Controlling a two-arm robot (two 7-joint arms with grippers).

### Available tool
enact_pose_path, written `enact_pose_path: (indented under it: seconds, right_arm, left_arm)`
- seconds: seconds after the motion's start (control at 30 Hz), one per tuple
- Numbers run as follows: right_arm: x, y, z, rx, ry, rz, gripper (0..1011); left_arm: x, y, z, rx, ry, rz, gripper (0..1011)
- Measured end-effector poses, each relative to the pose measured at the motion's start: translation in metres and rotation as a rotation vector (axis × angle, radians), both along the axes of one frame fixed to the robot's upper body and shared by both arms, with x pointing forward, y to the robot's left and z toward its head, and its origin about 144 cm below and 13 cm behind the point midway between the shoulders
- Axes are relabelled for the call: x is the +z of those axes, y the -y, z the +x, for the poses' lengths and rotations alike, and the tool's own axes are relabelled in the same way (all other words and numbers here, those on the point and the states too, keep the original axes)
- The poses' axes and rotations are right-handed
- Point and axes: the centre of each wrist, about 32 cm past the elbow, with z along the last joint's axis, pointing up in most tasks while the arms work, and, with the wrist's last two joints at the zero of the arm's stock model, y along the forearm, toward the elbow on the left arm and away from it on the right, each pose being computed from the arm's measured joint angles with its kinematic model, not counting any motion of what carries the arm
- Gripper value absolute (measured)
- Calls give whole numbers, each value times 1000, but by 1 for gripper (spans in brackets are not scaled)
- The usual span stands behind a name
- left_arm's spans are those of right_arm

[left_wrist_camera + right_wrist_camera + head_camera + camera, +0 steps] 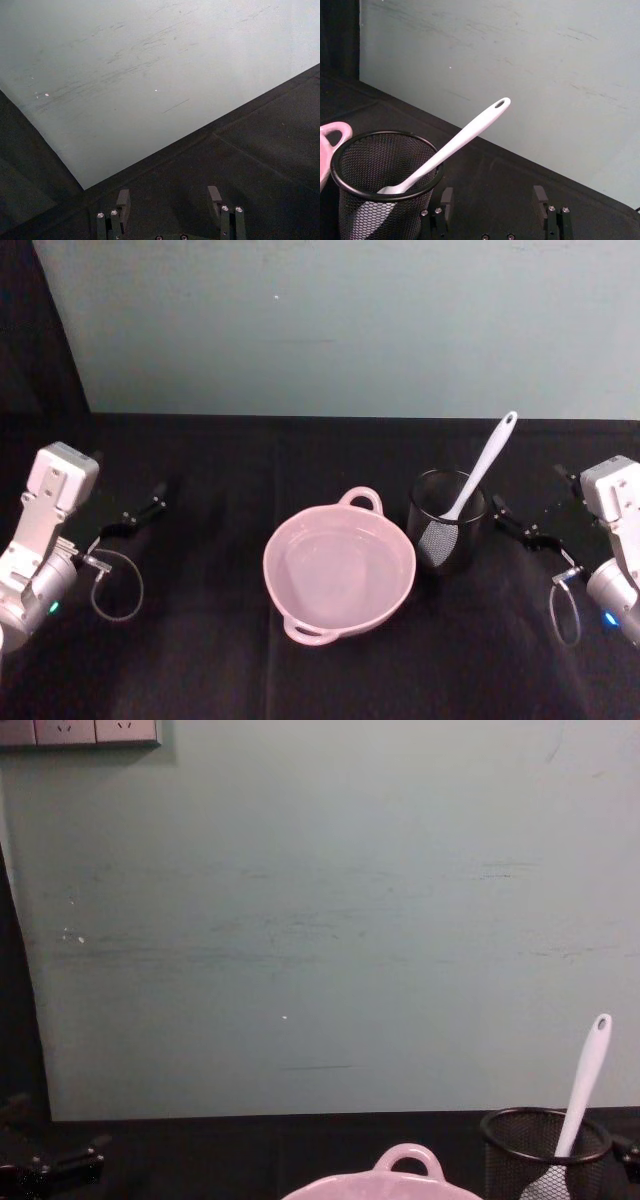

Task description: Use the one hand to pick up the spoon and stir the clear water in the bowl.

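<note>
The right gripper, a black two-finger tool on a silver wrist, hovers low over the black cloth-covered bench with its jaws spread wide and nothing between them; the right wrist view shows the same open gap. Just beside it, toward the middle of the bench, stands a black wire-mesh cup. The long slim white plastic spoon stands in the cup, blade down, with its handle leaning out over the rim on the gripper's side. Next to the cup sits the wide pale pink bowl with arched loop handles, clear water faintly visible inside. The left gripper is parked well apart at the bench's left edge, its jaws also spread and empty.

The step in hand looks like the reach for the spoon, so the task is barely begun. To do it well, the right jaws should probably:
- close across the handle well above the cup's rim
- draw it out along its own lean, since a sideways pull could tip the light cup
- carry the blade over into the water

I can read no brand, label or writing anywhere.
</note>
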Motion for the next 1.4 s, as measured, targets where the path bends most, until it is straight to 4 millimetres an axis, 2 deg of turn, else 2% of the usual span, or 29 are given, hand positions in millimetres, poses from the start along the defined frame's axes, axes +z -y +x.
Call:
enact_pose_path:
  seconds: [1.4]
  right_arm:
    - [0, 0, 0, 0, 0, 0, 1002]
  left_arm:
    - [0, 0, 0, 0, 0, 0, 1005]
